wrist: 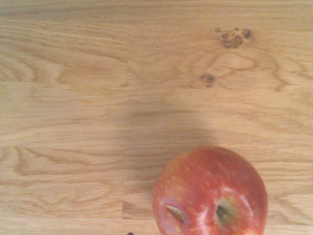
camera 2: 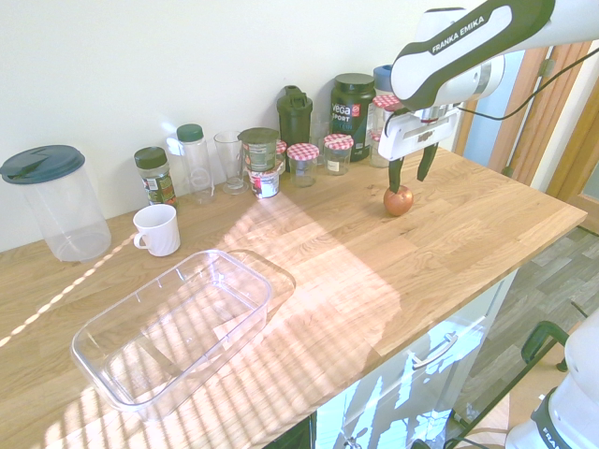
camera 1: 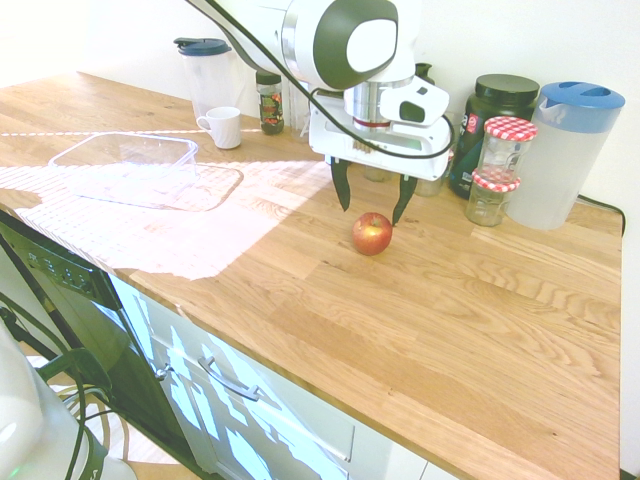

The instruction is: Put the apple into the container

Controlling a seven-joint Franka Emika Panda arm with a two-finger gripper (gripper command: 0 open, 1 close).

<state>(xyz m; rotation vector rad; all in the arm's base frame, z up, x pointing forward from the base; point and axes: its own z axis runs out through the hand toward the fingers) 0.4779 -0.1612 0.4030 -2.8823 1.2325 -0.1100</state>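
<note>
The apple (camera 1: 371, 233) sat on the wooden counter (camera 1: 480, 320), not in the container (camera 1: 130, 165). The gripper (camera 1: 373, 208) hung just above the apple with its two fingers spread wide and nothing held. Behind the apple stood jars with red checked lids (camera 1: 497, 165). The container lay well away from the apple, near a white cup (camera 1: 222, 127).

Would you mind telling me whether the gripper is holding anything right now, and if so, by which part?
Nothing is held. The gripper is open just above the apple, which rests on the wooden counter.
</note>
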